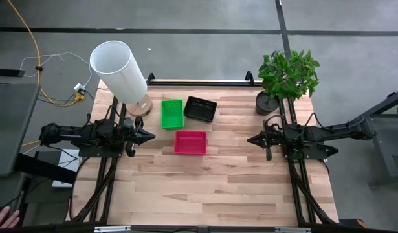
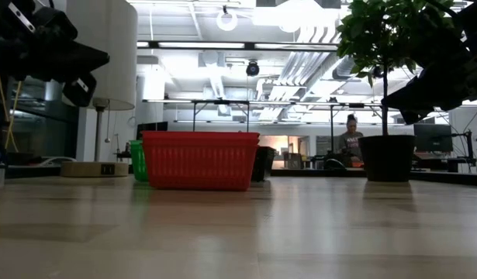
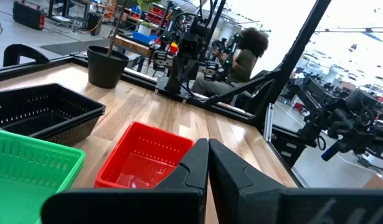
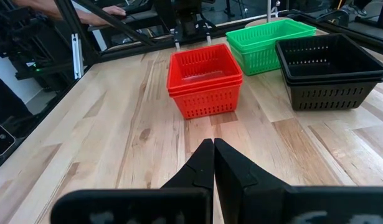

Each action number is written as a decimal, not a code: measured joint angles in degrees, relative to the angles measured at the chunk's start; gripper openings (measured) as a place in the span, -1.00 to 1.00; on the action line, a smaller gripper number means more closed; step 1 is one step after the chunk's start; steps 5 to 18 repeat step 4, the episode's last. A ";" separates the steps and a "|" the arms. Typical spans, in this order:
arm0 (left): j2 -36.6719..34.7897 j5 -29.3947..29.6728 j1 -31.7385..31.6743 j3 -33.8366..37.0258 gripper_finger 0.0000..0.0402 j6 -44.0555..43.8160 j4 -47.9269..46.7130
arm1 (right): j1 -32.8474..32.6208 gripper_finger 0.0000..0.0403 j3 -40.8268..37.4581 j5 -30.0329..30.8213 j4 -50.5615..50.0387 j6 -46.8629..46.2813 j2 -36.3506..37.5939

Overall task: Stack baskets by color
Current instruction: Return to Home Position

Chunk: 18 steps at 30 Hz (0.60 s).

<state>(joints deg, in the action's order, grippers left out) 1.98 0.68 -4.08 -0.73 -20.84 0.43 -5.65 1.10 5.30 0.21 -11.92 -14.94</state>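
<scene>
Three stacks of baskets stand on the wooden table: green [image 1: 172, 113], black [image 1: 200, 109] and magenta-pink [image 1: 190, 142], which shows red in the wrist views [image 4: 205, 79]. Each stack rests on its flat bottom. My left gripper [image 1: 151, 136] hovers shut over the table's left side, pointing level at the baskets, empty. My right gripper [image 1: 250, 138] hovers shut over the right side, pointing toward the pink stack, empty. In the left wrist view the shut fingers [image 3: 207, 163] stand before the pink stack [image 3: 144, 163].
A tall white cylinder [image 1: 119, 70] stands on a round base at the table's far left. A potted plant [image 1: 286, 81] stands at the far right corner. The near half of the table [image 1: 211, 194] is bare wood. A person sits in the room beyond.
</scene>
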 joint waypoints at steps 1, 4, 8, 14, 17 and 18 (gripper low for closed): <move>0.00 -0.01 0.00 0.00 -1.00 0.00 0.00 | 0.02 -1.00 0.00 0.00 0.00 0.00 0.00; 0.00 0.00 0.00 0.00 -1.00 0.00 0.00 | 0.00 -1.00 0.00 0.00 0.00 0.02 0.00; 0.00 0.00 0.00 0.00 -1.00 0.00 0.00 | 0.00 -1.00 0.00 0.00 0.00 0.02 0.00; 0.00 0.00 0.00 0.00 -1.00 0.00 0.00 | 0.00 -1.00 0.00 0.00 0.00 0.02 0.00; 0.00 0.00 0.00 0.00 -1.00 0.00 0.00 | 0.00 -1.00 0.00 0.00 0.00 0.02 0.00; 0.00 0.00 0.00 0.00 -1.00 0.00 0.00 | 0.00 -1.00 0.00 0.00 0.00 0.02 0.00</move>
